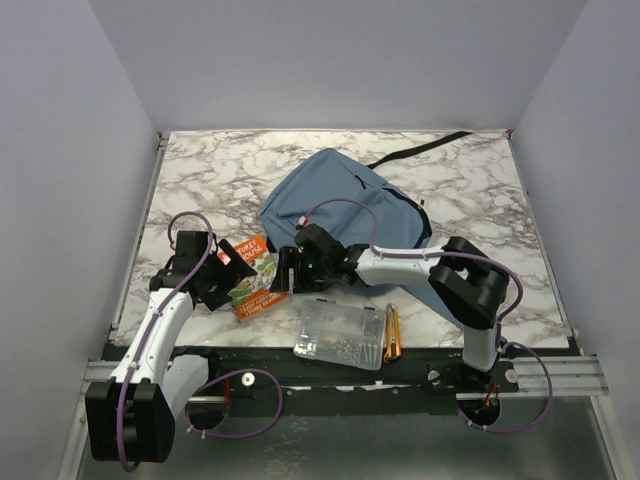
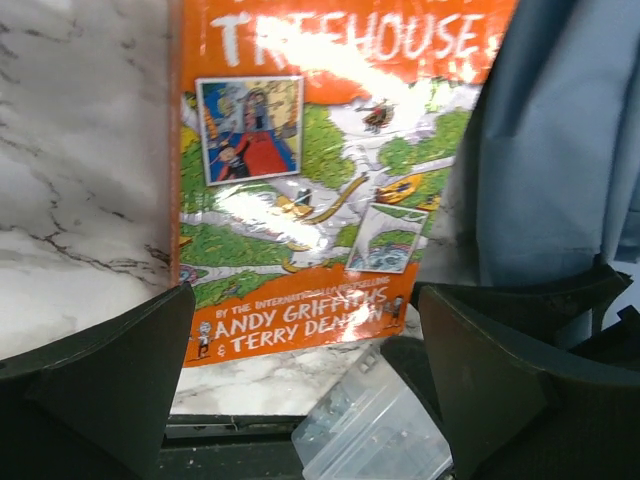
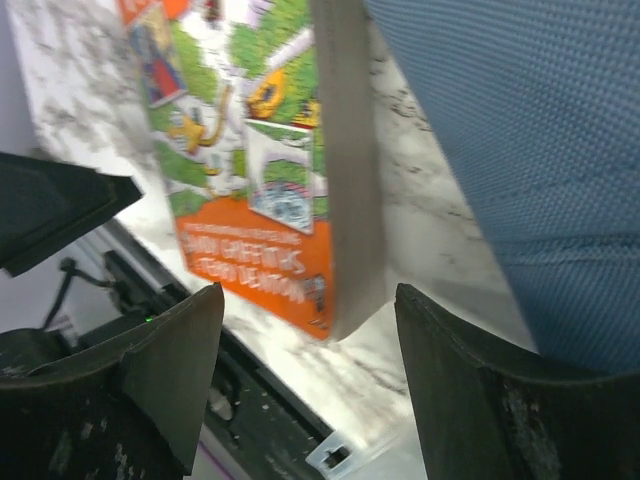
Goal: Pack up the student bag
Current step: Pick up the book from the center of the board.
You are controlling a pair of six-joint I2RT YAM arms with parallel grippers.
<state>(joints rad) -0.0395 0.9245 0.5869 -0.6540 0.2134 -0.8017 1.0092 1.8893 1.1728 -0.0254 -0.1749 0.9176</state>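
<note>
Our left gripper [image 2: 305,300] stands with jaws spread wide, gripping nothing, the orange-and-green paperback [image 2: 300,200] lying on the marble table [image 2: 80,150] ahead of its fingers; our right gripper [image 3: 308,295] is likewise parted and empty, the book's page edge and lower corner showing between its fingers; from overhead we see the two grippers flanking the book at centre left of the frame; the student bag [image 1: 340,205] lies just beside the book, filling the centre of the frame, a black strap [image 1: 420,148] trailing to the upper right; a clear plastic box [image 1: 340,335] and a yellow-handled tool [image 1: 392,335] sit at lower centre, near the table's front edge.
</note>
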